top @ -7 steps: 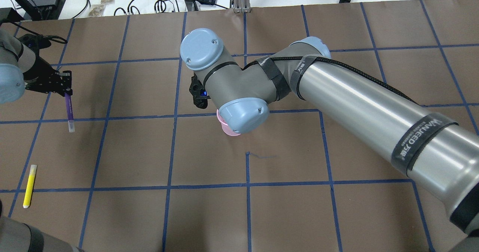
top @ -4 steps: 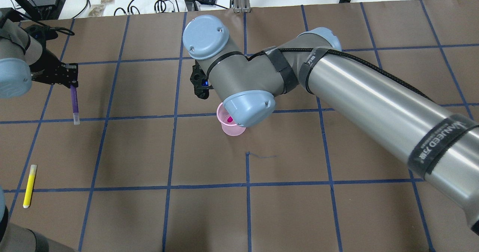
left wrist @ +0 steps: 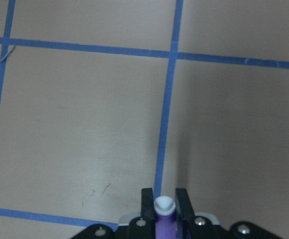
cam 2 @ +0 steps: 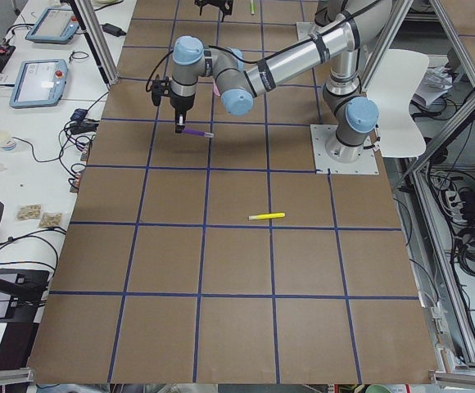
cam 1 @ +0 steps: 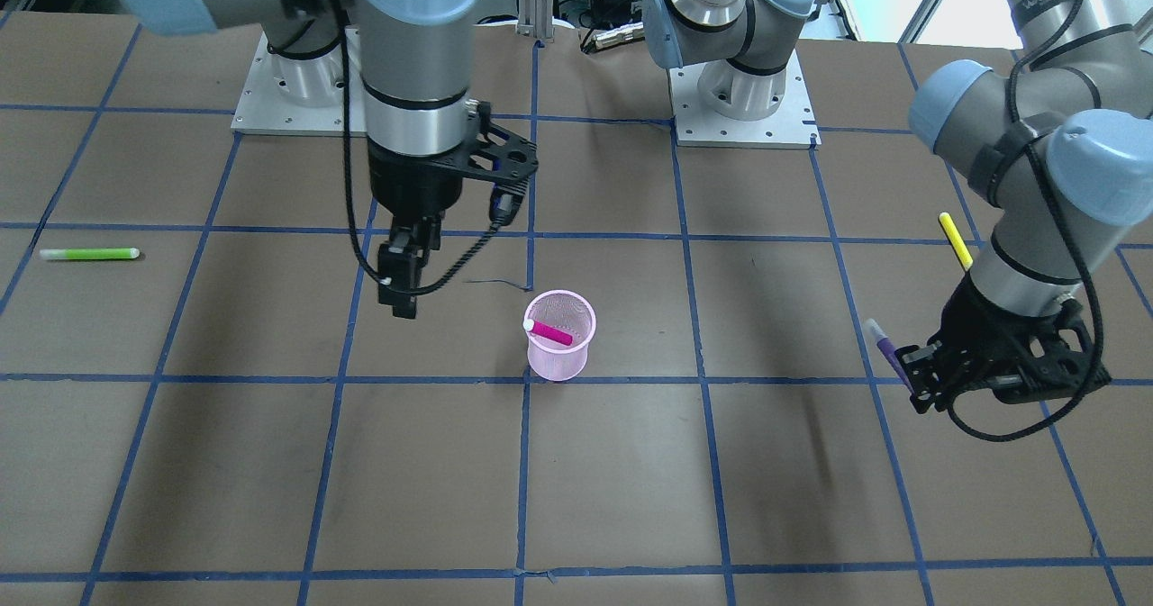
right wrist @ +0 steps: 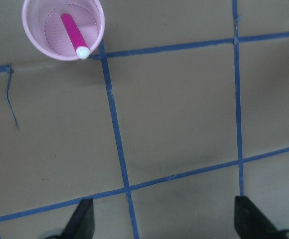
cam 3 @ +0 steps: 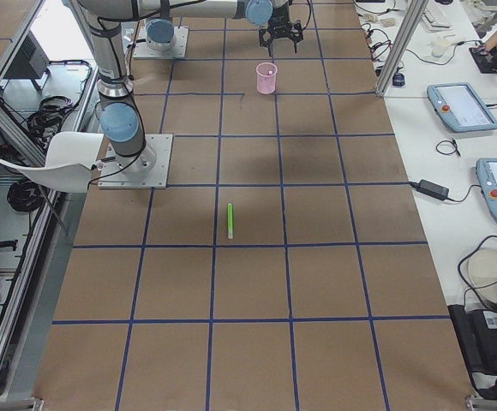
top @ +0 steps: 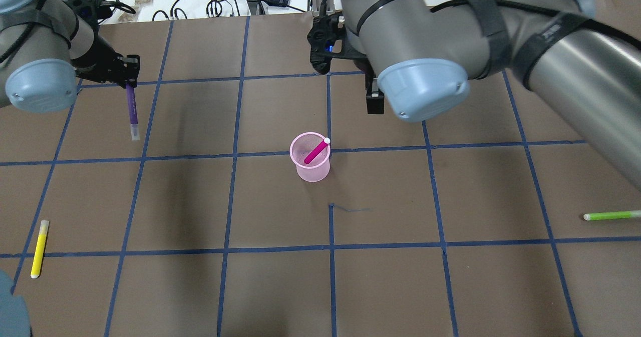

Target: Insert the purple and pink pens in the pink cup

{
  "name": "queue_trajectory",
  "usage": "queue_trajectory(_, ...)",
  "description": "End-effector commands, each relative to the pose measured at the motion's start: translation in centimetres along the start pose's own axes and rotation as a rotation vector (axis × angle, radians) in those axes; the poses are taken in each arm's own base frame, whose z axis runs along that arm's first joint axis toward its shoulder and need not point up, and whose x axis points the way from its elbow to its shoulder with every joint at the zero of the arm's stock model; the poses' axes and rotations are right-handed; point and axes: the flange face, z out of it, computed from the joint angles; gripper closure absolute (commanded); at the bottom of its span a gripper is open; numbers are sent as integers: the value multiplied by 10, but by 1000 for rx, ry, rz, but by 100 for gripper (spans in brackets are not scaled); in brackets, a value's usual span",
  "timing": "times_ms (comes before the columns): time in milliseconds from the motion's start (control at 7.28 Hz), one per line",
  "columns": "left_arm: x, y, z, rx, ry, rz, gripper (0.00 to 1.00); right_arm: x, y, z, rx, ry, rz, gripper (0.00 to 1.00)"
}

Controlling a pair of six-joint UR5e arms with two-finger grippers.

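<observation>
Jaws of my left gripper clamp the purple pen; on my right gripper they gape wide, empty, over the bench, apart from the cup holding the pink pen.

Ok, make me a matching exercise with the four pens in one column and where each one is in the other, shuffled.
Things:
1. pink pen
2. purple pen
3. yellow pen
4. green pen

Places:
A. lying on the table on the robot's right side
B. held in the left gripper, above the table
C. leaning inside the pink cup
D. lying on the table on the robot's left side

Pairs: 1-C, 2-B, 3-D, 4-A
</observation>
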Motion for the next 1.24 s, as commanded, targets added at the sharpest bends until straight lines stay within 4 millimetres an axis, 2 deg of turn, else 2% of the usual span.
queue_trajectory(0,86,12,-37,70,35,16,100,4,80,-36,31,-58,141,0)
queue_trajectory(137,124,24,-50,100,54,31,100,-6,85,-37,49,-73,198,0)
queue_trajectory(275,160,31,-59,163,74,44,100,-16,86,-39,46,-72,334,0)
queue_trajectory(412,185,34,-51,200,77,38,100,-18,85,-42,44,-75,556,0)
queue_trajectory(550,209,43,-55,211,93,-18,100,-17,85,-43,37,-76,739,0)
queue_trajectory(687,244,60,-60,206,125,-51,100,-17,86,-41,25,-76,819,0)
queue_trajectory(824,271,78,-56,175,154,-180,100,-16,86,-45,27,-69,929,0)
queue_trajectory(962,280,87,-47,159,164,-230,100,-16,88,-44,9,-75,1145,0)
queue_trajectory(1099,285,98,-35,144,159,-223,100,-16,89,-45,9,-85,1262,0)
